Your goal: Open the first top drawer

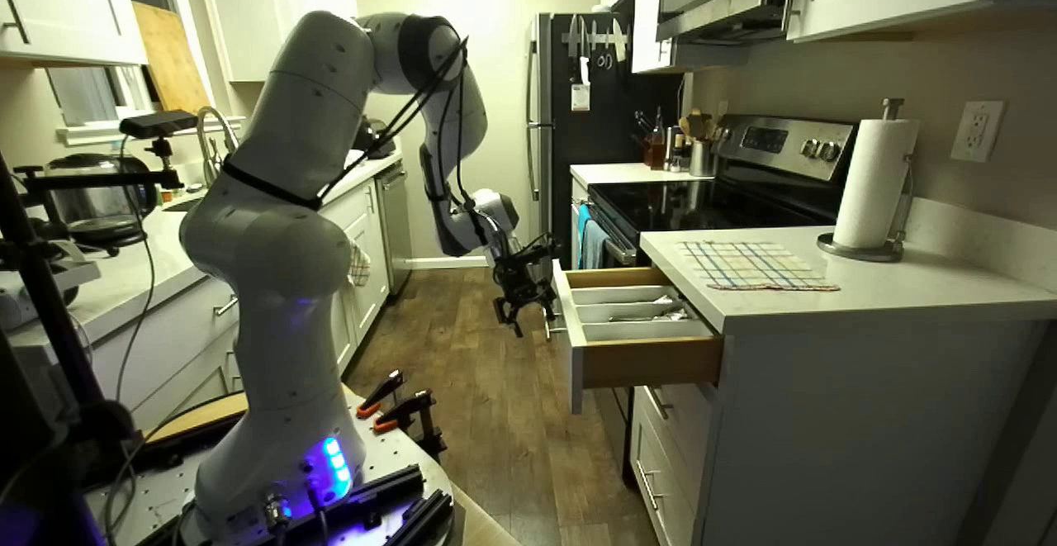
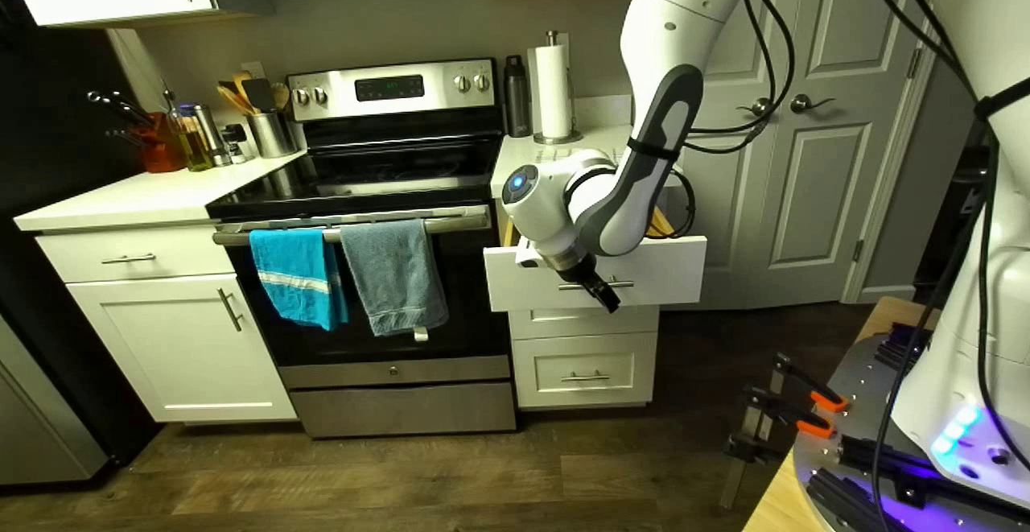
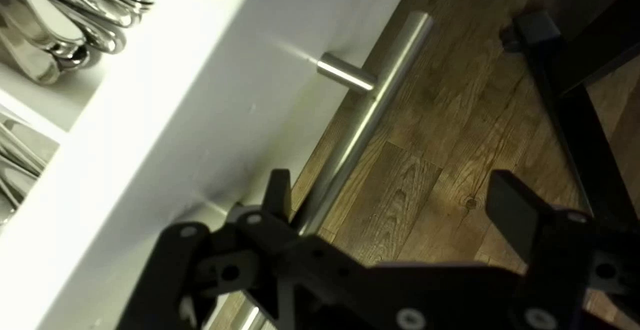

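The first top drawer (image 1: 652,364) is pulled out of the cabinet; its light wood sides and divided cutlery tray (image 1: 632,312) show. Its plain white front shows in an exterior view (image 2: 669,270) and in the wrist view (image 3: 280,85). Its metal bar handle (image 3: 367,115) crosses the wrist view diagonally. My gripper (image 3: 392,190) is open, its fingers wide apart. The left finger is in the gap between the handle and the drawer front; the right finger is out over the floor. Whether a finger touches the bar, I cannot tell. The gripper is at the handle in both exterior views (image 1: 524,315) (image 2: 607,294).
Lower drawers (image 2: 585,367) sit under the open drawer. The stainless oven with towels (image 2: 394,274) stands beside it. The counter (image 1: 793,315) holds a paper towel roll (image 1: 875,182) and checked cloth (image 1: 756,265). Clamps (image 1: 405,410) stick out from the robot's table.
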